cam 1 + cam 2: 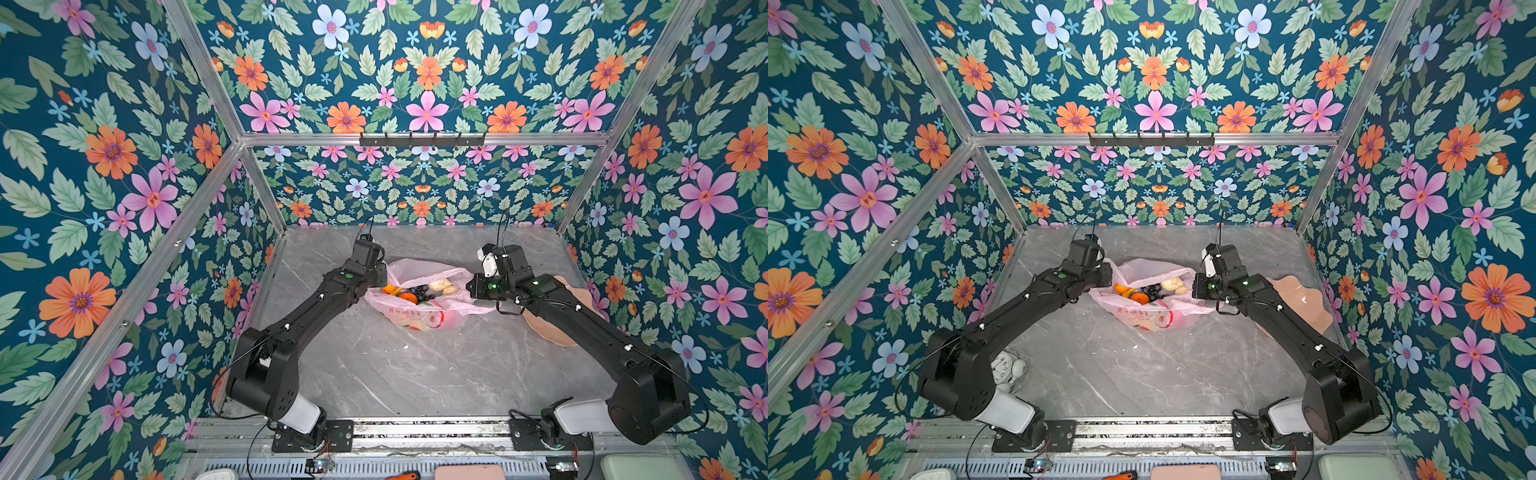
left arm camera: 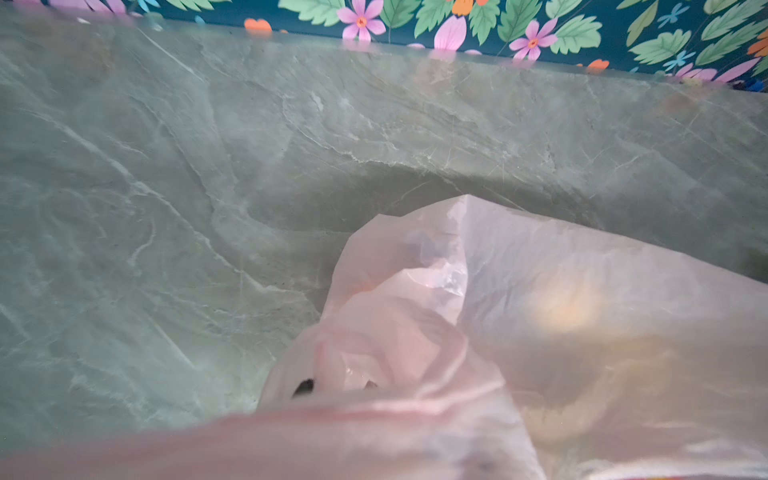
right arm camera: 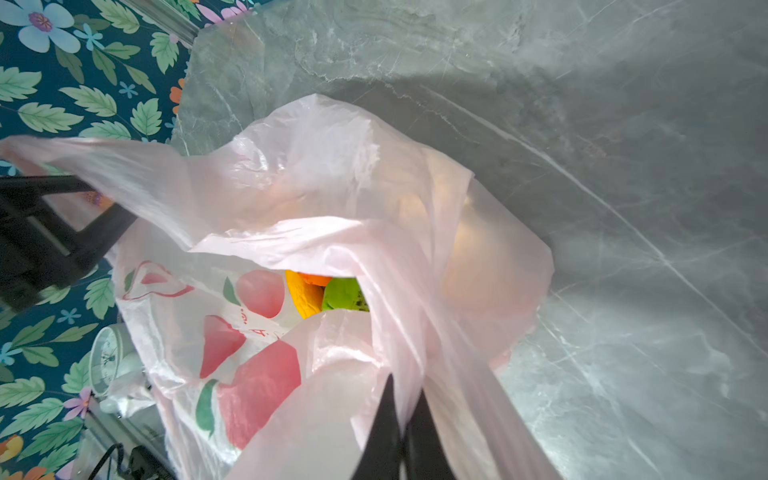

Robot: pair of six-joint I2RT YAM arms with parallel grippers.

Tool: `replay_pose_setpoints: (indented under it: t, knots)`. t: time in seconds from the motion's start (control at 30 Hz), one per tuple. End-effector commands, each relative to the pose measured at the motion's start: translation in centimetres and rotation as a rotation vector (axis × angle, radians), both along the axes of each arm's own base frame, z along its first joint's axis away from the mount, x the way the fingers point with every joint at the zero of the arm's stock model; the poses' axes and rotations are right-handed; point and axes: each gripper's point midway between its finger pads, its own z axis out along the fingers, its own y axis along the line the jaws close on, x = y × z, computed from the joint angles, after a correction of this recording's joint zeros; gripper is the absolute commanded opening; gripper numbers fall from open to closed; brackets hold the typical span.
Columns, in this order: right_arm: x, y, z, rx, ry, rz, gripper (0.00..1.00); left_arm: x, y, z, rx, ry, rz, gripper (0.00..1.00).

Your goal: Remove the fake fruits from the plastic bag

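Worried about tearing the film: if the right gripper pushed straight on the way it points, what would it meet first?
The plastic bag itself: the right gripper is shut on its film, with the fruits probably just beyond.

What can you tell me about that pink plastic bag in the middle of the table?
The plastic bag is thin, crinkly, translucent pale pink film printed with red fruit shapes and green leaves. It lies on the grey marble table between the two arms, mouth spread open, with an orange, dark grapes and cream lumpy pieces showing inside. The right pincer is shut on one edge of it.
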Motion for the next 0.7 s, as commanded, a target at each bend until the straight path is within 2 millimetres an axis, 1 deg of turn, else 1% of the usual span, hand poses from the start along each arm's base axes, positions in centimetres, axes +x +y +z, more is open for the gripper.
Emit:
replay_pose_setpoints:
  t: [0.0, 0.07, 0.13, 0.3, 0.4, 0.5, 0.67]
  knots:
    - [0.8, -0.3, 0.9, 0.004, -0.055, -0.031, 0.0, -1.5, 1.2, 1.1, 0.071, -0.036, 0.072, 0.57]
    - [0.6, 0.1, 1.2, 0.013, -0.061, -0.019, 0.0, -2.5, 0.9, 1.2, 0.092, -0.024, 0.07, 0.64]
    - [0.5, 0.4, 1.3, 0.007, -0.07, -0.009, 0.0, -2.9, 0.9, 0.6, 0.116, 0.003, 0.083, 0.67]
    - [0.4, 0.3, 1.6, -0.004, -0.084, -0.016, 0.0, -3.1, 2.9, -1.7, 0.232, 0.052, 0.172, 0.77]
    - [0.5, -0.1, 1.7, -0.011, -0.087, -0.036, 0.0, -2.8, 3.4, -2.8, 0.264, 0.064, 0.195, 0.82]
    - [0.4, -0.3, 2.0, -0.008, -0.09, -0.053, 0.0, -2.4, 2.9, -4.8, 0.234, 0.104, 0.172, 0.83]
    - [0.4, 0.0, 2.1, 0.021, -0.09, -0.051, 0.0, -1.0, 2.1, -8.6, 0.101, 0.168, 0.125, 0.82]
